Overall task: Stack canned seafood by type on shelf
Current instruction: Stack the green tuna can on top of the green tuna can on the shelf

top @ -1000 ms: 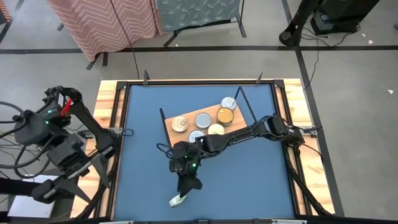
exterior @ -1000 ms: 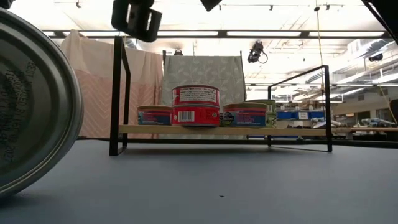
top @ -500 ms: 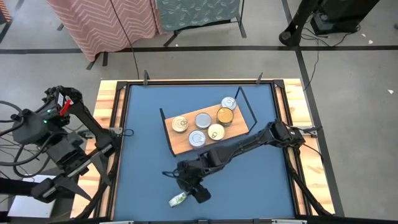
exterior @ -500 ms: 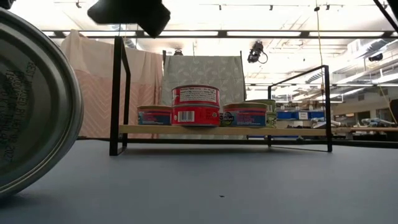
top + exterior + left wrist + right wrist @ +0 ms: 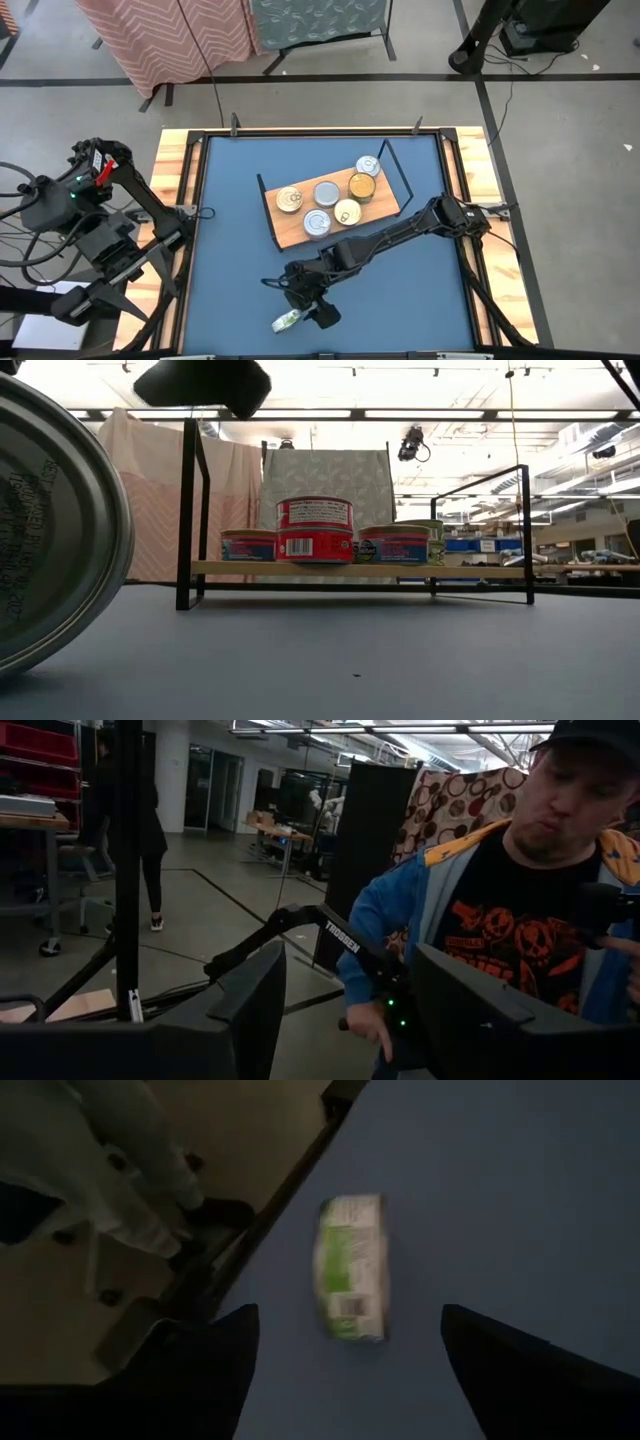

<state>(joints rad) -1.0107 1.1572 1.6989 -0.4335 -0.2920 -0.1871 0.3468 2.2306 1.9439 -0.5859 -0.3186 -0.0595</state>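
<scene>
My right gripper (image 5: 318, 312) hangs low over the near middle of the blue table (image 5: 230, 250), fingers (image 5: 190, 1370) spread wide and empty. A green-labelled can (image 5: 352, 1267) stands on its edge just beyond them, apart from both; in the low view its silver lid (image 5: 50, 520) is cut off at the left. The shelf (image 5: 290, 230) sits farther back holding at least seven cans (image 5: 327, 192); most labels are hard to read. My left gripper (image 5: 345, 1020) waits off the table's left side, open, holding nothing.
</scene>
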